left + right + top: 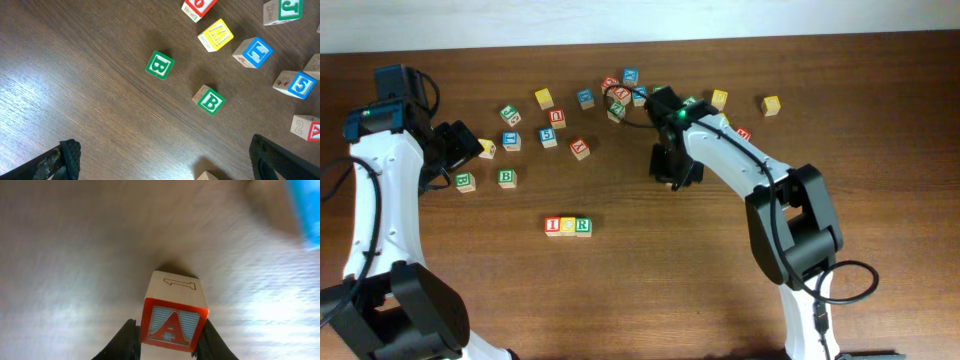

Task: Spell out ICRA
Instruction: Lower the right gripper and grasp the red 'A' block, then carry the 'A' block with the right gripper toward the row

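Observation:
Three cubes stand in a row at the front middle of the table: red "I" (552, 226), yellow "C" (567, 226) and green "R" (582, 226). In the right wrist view the red "A" cube (172, 325) sits between the black fingers (125, 342) of my right gripper (170, 341), which is shut on it just above the wood. Overhead, the right gripper (673, 170) is right of and behind the row, and it hides the cube. My left gripper (468, 150) is at the far left, and in its wrist view the left gripper (165, 165) stands wide open over bare wood.
Two green "B" cubes (160, 65) (211, 101) lie ahead of the left gripper, and a plain cube corner (207, 176) shows between its fingers. More loose letter cubes are scattered along the back (620, 95), among them a yellow one (771, 104). A blurred blue cube (305, 210) lies beyond the "A".

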### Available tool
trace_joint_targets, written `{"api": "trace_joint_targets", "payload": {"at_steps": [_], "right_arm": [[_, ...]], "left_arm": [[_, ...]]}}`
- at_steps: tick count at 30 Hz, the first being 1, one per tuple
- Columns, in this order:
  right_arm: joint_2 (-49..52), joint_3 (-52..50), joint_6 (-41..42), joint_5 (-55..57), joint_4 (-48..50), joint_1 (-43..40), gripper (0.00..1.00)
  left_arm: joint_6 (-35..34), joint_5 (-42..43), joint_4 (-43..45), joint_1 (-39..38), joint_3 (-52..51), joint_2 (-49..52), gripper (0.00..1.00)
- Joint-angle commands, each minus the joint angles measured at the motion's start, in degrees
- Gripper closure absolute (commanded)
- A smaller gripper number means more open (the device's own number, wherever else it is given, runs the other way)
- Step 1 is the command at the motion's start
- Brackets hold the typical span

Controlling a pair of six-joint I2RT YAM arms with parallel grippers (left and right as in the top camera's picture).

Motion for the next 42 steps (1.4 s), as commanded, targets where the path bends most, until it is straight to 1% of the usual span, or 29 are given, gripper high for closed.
{"api": "trace_joint_targets", "payload": {"at_steps": [1,8,9,13,17,19,20,22,25,26,27,33,39,41,42], "right_arm": [[0.70,-0.66,-3.19,-6.29,-2.27,3.82,0.76],[0.70,-0.66,-3.21,-6.23,-3.52,10.82,0.73],[0.70,-0.66,-3.19,-6.03,-3.48,11.43,0.70],[0.70,-0.66,-3.19,-3.67,-3.45,12.09,0.69],[0.70,-0.66,-3.19,-3.72,-3.43,11.91,0.68],[0.70,-0.66,-3.19,-3.72,-3.02,11.93,0.63],[0.70,-0.66,-3.19,-3.72,-2.54,11.98,0.59],[0.70,-0.66,-3.19,-3.72,-0.94,11.98,0.47],[0.70,-0.66,-3.19,-2.03,2.03,11.91,0.37],[0.70,-0.66,-3.19,-0.74,2.80,11.91,0.30],[0.70,-0.66,-3.19,1.73,4.17,11.91,0.28],[0.70,-0.66,-2.95,9.07,8.79,11.21,0.28],[0.70,-0.66,-2.95,9.22,5.55,7.63,0.28],[0.70,-0.66,-2.97,9.01,3.48,6.23,0.31],[0.70,-0.66,-2.99,8.76,2.56,5.81,0.37]], "left_arm": [[-0.70,0.15,-0.07,0.15,0.83,-0.02,0.01],[-0.70,0.15,-0.07,0.15,0.83,-0.02,0.01],[-0.70,0.15,-0.07,0.15,0.83,0.00,0.01],[-0.70,0.15,-0.07,0.15,0.83,0.00,0.01],[-0.70,0.15,-0.07,0.15,0.83,-0.02,0.01],[-0.70,0.15,-0.07,0.15,0.83,-0.02,0.01],[-0.70,0.15,-0.07,0.15,0.83,-0.02,0.01],[-0.70,0.15,-0.07,0.15,0.83,-0.02,0.01],[-0.70,0.15,-0.07,0.15,0.83,-0.02,0.01],[-0.70,0.15,-0.07,0.15,0.83,-0.02,0.01],[-0.70,0.15,-0.07,0.15,0.83,0.00,0.01],[-0.70,0.15,-0.07,0.15,0.83,-0.02,0.01],[-0.70,0.15,-0.07,0.15,0.83,-0.02,0.01],[-0.70,0.13,-0.07,0.15,0.83,0.00,0.01],[-0.70,0.15,-0.07,0.15,0.83,-0.02,0.01]]}}
